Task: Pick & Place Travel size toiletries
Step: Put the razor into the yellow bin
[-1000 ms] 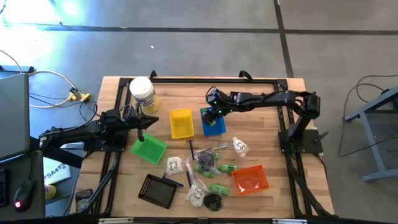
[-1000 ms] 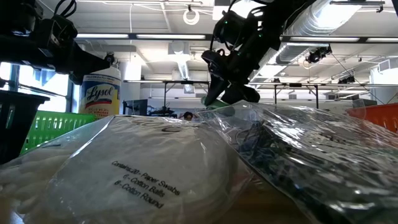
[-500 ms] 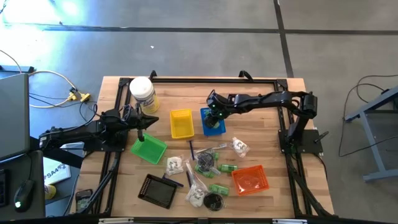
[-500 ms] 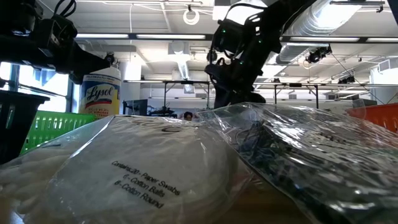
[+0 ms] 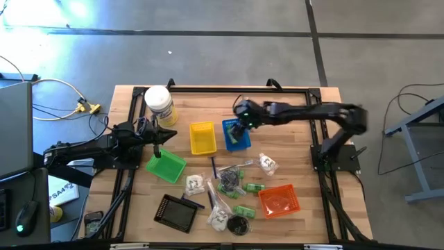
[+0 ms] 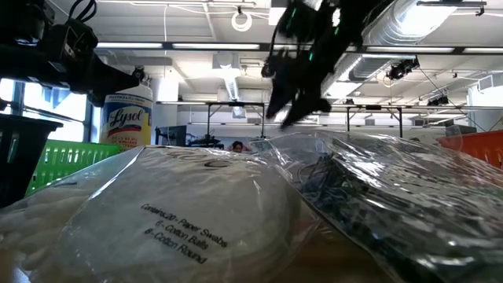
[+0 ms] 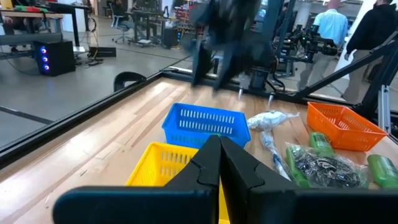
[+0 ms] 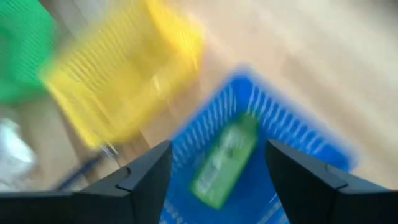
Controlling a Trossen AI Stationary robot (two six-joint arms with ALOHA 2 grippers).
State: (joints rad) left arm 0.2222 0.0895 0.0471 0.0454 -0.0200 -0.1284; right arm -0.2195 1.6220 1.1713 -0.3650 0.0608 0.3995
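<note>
I see the green bottle [image 8: 225, 160] lying in the blue basket [image 5: 236, 135], just below my right tool [image 5: 241, 123], whose fingers are spread and empty. My left tool [image 5: 158, 133] waits clenched over the green basket [image 5: 166, 167].

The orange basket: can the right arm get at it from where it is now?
Probably yes. The orange basket lies uncovered on the right arm's side, and the right hand is open and empty above the blue basket.

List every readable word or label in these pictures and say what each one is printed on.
"Lysol": yellow label of the white jar.
"Contains 20 - Paper Swabs", "6 - Cotton Balls", "8 - Cotton Round": clear packet nearest the low camera.
Print on the green bottle in the blue basket: too blurred to read.
</note>
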